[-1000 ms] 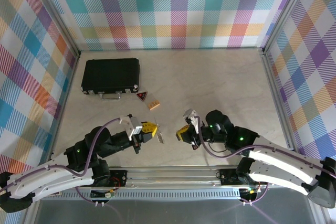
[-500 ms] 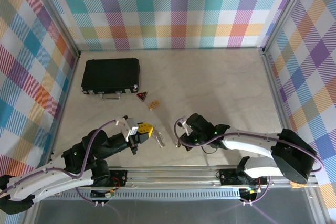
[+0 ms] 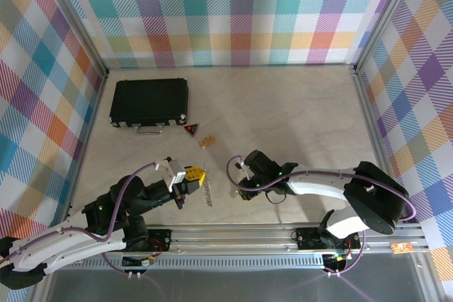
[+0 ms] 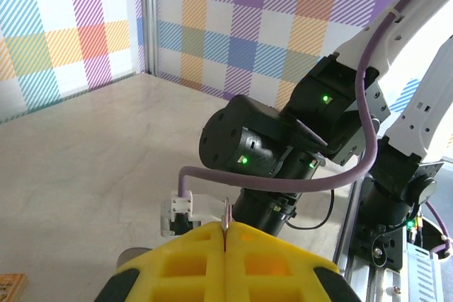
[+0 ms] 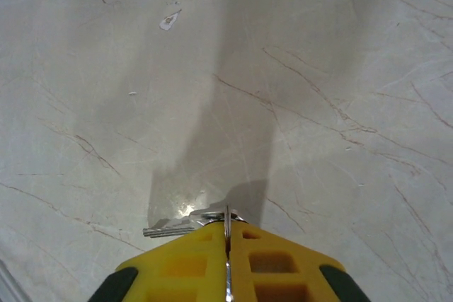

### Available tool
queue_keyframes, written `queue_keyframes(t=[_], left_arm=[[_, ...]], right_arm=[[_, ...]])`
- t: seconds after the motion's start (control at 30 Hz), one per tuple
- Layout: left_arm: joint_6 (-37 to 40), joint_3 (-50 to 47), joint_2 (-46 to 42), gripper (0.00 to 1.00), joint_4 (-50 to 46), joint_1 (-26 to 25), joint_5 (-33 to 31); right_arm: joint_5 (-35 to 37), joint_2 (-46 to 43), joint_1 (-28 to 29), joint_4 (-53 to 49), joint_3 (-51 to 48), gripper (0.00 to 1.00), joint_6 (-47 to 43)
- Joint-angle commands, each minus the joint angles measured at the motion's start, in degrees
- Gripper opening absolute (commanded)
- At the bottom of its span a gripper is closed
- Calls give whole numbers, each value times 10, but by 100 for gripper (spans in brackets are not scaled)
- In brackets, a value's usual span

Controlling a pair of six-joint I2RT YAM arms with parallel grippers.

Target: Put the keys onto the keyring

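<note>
My left gripper (image 3: 197,175) is shut, and a long silver chain dangles from its yellow tips well above the table. In the left wrist view a thin metal edge sticks up from the shut left gripper (image 4: 226,227). My right gripper (image 3: 243,190) points down at the table, a short gap right of the chain. In the right wrist view the right gripper (image 5: 227,227) pinches a thin silver loop edge-on, seemingly the keyring (image 5: 227,217). One flat key (image 5: 168,230) juts left beneath it, close to the tabletop.
A black case (image 3: 149,102) lies at the back left. A red-and-black triangular tag (image 3: 191,130) and a small wooden block (image 3: 207,141) sit in front of it. The right arm (image 4: 283,153) looms close ahead in the left wrist view. A metal rail (image 3: 233,235) runs along the near edge.
The right gripper has swung left and down toward the table, ending lower than the left gripper. The left gripper and its dangling chain have shifted slightly left and nearer.
</note>
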Motion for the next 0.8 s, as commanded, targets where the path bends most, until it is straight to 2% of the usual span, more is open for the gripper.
queue_keyframes(t=[0.0,0.23,0.4,0.57,0.77], left_arm=[[-2,-5,-15,0,15,-3,-6],[-4,-13,-24,0,18,-3,-5],[-3,-11,-29,0,18,-3,-2],[-3,-12,-40,0,17,-3,-4],[-5,-20,-71,0,6,-3,-11]], right_arm=[[-11,1,-6,0,18,12,9],[1,-38,-11,-76,45,31,6],[-2,-42,-17,-165,105,41,-23],[-9,23,-17,-251,185,43,-62],[10,100,-8,-304,255,42,-82]])
